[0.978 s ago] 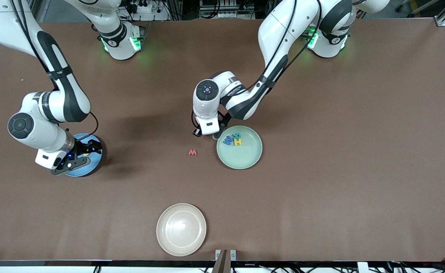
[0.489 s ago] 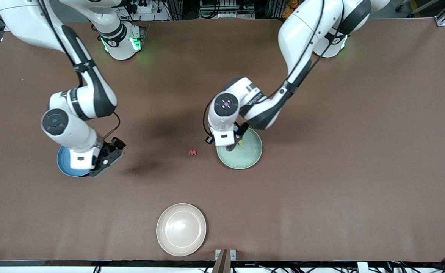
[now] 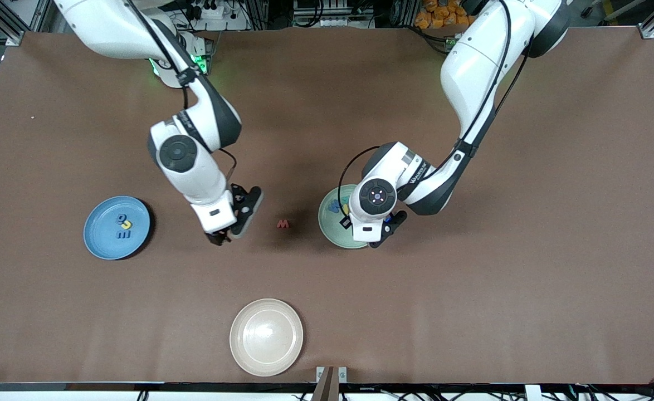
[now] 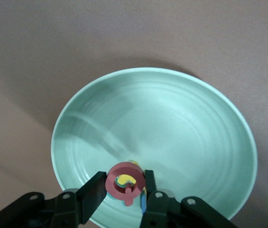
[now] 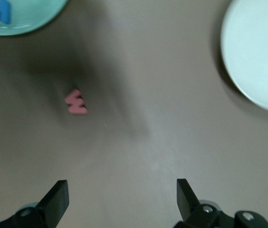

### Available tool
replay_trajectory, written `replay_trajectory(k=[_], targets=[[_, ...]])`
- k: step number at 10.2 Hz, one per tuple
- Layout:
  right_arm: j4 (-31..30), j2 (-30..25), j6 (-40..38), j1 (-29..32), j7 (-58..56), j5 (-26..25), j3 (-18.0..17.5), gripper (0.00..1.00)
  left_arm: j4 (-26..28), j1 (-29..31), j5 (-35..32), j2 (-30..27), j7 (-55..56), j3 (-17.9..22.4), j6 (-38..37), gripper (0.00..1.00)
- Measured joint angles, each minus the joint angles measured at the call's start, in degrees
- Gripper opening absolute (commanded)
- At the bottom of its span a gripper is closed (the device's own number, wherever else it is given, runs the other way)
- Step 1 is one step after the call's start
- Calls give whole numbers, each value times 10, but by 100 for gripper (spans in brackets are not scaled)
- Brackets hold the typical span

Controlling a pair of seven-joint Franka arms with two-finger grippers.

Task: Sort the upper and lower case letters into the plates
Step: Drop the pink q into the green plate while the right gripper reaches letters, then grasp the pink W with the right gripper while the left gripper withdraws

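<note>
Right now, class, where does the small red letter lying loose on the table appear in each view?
Front view: the red letter lies on the bare table between the right hand and the mint green plate.
Left wrist view: not in it.
Right wrist view: red letter, on bare table.
Shared landmark: the mint green plate.

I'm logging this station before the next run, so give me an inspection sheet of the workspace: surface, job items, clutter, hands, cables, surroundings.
Surface: brown table, no spills seen.
Job's things: blue plate holds a few letters; mint plate holds a blue letter and more, partly hidden; red letter M lies on the table between the plates.
Clutter: cream plate, nearest the front camera, nothing in it.
Hands: left hand shut on a red round letter over the mint plate; right hand open over the table beside the red M.
Cables: black cables run along both arms.
Surroundings: frame rails and wiring past the table edge by the bases.
</note>
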State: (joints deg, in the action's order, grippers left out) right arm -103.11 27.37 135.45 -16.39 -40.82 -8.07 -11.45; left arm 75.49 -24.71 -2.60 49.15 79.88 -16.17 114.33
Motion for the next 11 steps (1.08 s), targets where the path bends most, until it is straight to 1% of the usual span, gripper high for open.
replay_trajectory(k=[3, 5, 7, 11], targets=[[53, 79, 3, -25, -101, 0, 1, 100, 3, -9, -8, 0, -24, -2, -2, 100], [70, 113, 5, -47, -113, 0, 1, 100, 3, -11, -8, 0, -24, -2, -2, 100], [77, 125, 6, -77, -105, 1, 1, 100, 3, -10, -8, 0, -24, -2, -2, 100], [77, 126, 7, -90, -22, 1, 6, 100, 7, -10, -11, 0, -25, -2, -3, 100]])
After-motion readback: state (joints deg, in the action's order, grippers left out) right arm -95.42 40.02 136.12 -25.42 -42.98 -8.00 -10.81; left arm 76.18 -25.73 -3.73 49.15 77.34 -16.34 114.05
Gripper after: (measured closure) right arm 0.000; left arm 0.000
